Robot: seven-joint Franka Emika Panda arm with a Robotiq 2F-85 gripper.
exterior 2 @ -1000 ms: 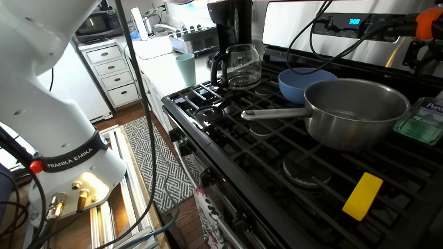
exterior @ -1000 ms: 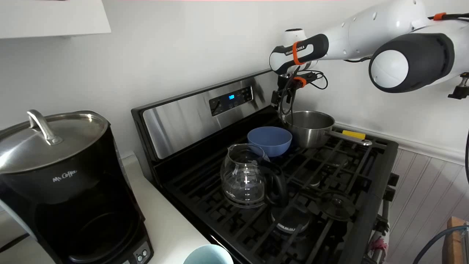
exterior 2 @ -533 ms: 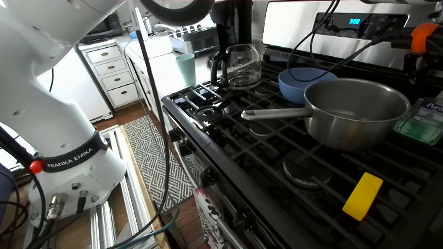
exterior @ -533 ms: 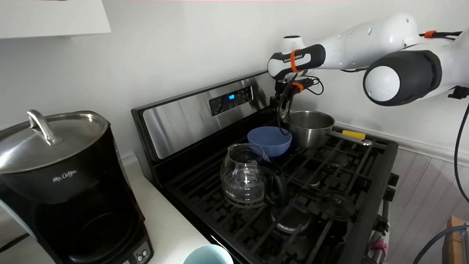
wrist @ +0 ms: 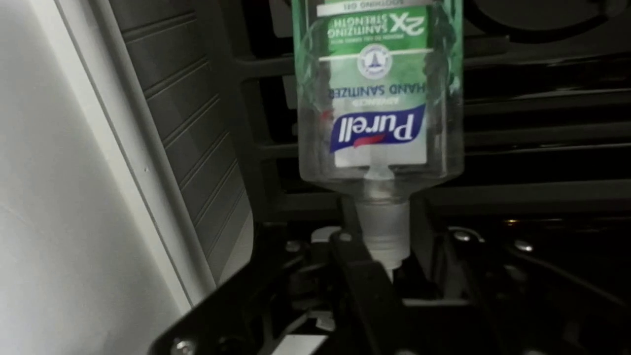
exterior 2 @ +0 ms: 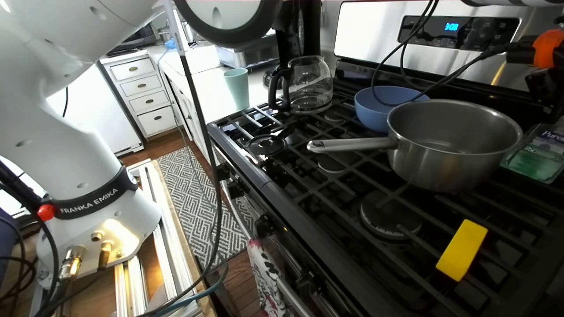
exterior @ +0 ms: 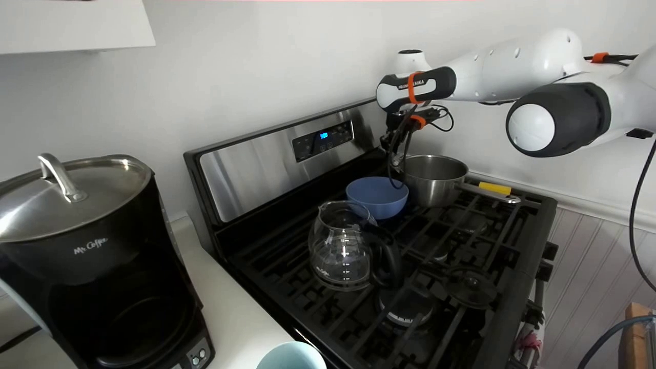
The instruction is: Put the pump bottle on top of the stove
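On the bottle (wrist: pixel 379 108) in the tool (wrist: pixel 384 207), upside down in the wrist view: Purell, Advanced Hand Sanitizer, 2X Sanitizing Strength, Soothing Gel. Near the tool, the stove (exterior 2: pixel 370 31) shows 3:08 on its display (exterior 2: pixel 451 27). Well apart, the coffee maker (exterior: pixel 102 264) reads Mr. Coffee. The arm (exterior: pixel 512 64) bears FRANKA EMIKA just above the tool, partly under a strap (exterior: pixel 411 87), and at its base (exterior 2: pixel 97 224).
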